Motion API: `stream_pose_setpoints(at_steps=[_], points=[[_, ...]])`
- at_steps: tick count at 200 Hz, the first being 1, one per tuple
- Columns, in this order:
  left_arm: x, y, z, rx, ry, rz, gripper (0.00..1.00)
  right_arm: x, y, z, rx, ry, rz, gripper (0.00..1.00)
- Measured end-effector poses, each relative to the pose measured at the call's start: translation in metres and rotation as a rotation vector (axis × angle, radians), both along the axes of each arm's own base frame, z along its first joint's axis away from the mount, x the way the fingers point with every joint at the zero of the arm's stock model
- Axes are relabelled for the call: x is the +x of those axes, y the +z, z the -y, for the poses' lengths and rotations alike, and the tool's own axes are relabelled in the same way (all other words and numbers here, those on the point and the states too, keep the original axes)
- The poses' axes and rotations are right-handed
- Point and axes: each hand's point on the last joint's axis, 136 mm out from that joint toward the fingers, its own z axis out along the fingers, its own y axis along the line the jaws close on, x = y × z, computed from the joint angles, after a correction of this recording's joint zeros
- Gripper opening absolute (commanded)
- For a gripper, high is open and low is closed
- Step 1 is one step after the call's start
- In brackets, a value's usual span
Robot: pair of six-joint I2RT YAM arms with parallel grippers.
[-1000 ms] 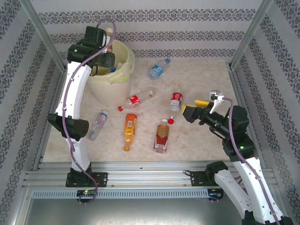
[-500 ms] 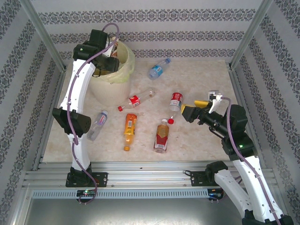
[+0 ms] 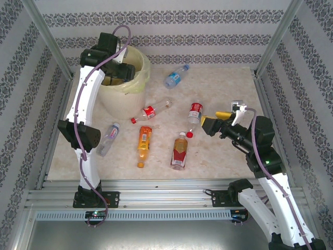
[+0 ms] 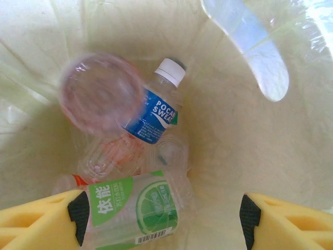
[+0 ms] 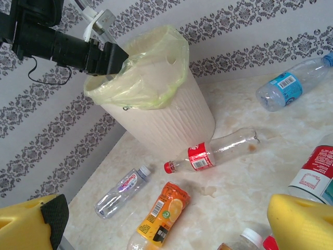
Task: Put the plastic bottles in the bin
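The left gripper (image 4: 164, 212) hangs over the mouth of the bin (image 3: 123, 99). Its yellow fingers (image 4: 36, 219) are spread wide with nothing between them. Straight below it, down in the pale yellow liner (image 4: 250, 151), a green lime-label bottle (image 4: 136, 205) lies partly under one finger. A blue Pocari Sweat bottle (image 4: 156, 108) lies further ahead. Beside that, a clear pinkish bottle (image 4: 101, 94) shows base-on and smeared, its label unreadable. Other clear bottles (image 4: 112, 161) lie beneath these and are hard to tell apart.

The right gripper (image 5: 166, 221) is likewise wide open and empty, high over the table (image 5: 250, 177). Ahead of it lie an orange juice bottle (image 5: 161, 207), a small clear bottle (image 5: 122, 190) and a red-label clear bottle (image 5: 208, 155). A red-label bottle (image 5: 315, 174) just beyond one fingertip is cut by the frame edge. A white-capped bottle (image 5: 250, 238) near the gripper is mostly cut off. A blue-label bottle (image 5: 283, 87) lies far ahead.
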Motion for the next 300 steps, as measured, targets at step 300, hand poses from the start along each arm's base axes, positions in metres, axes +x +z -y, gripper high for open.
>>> stream_pose_setpoints(at_steps=[300], points=[[-0.115, -0.003, 0.213, -0.285, -0.521, 0.15, 1.0, 0.048, -0.084, 0.026, -0.099, -0.236, -0.313, 0.98]])
